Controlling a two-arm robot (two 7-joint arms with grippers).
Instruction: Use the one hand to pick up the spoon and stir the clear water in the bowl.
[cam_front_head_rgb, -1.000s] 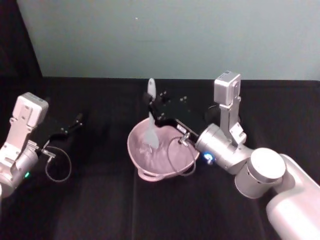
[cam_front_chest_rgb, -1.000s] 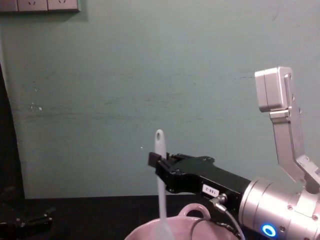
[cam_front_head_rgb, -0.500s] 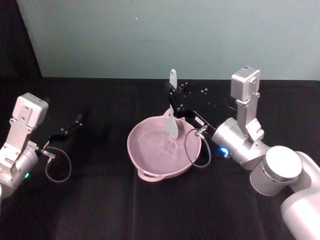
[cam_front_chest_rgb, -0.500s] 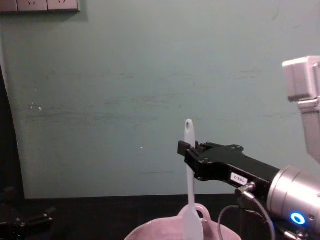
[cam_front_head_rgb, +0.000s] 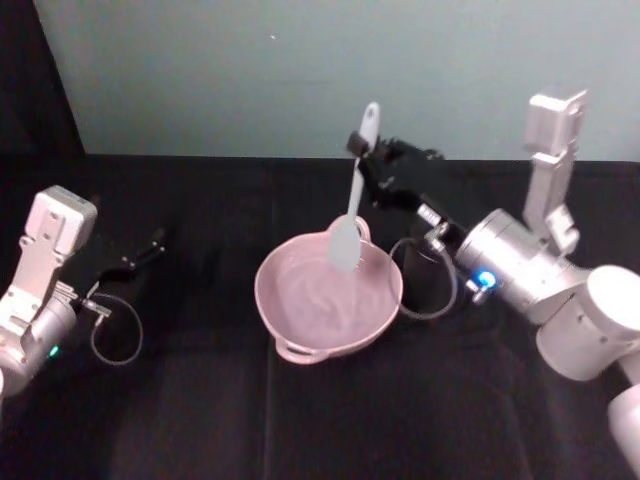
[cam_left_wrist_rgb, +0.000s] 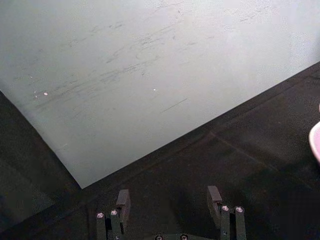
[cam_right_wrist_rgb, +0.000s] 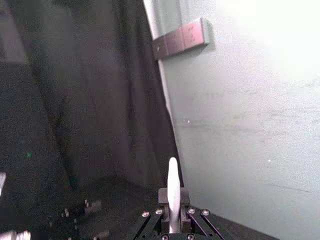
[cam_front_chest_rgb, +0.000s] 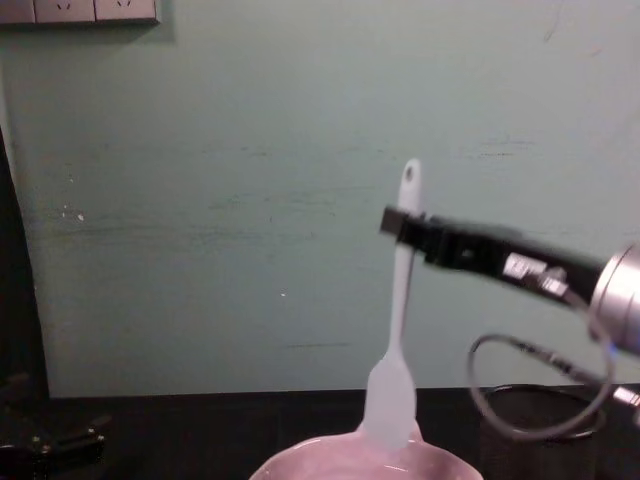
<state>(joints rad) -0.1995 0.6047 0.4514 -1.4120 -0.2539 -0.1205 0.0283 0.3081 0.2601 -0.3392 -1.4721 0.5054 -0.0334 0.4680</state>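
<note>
Now the right claw (cam_front_head_rgb: 362, 152) pinches the spoon (cam_front_head_rgb: 352, 200) upright over the bowl (cam_front_head_rgb: 325, 300); left claw (cam_left_wrist_rgb: 170, 210) spread, idle above the black surface (cam_front_head_rgb: 200, 420), teal wall behind.

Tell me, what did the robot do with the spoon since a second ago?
The right black two-finger gripper, still shut on the long slim white plastic spoon, lifted it up out of the pale pink glossy ceramic bowl and carried it toward the robot's right and the wall. Its flat head now hangs above the far rim. The bowl and the left gripper, parked open at the left, stayed put.
</note>
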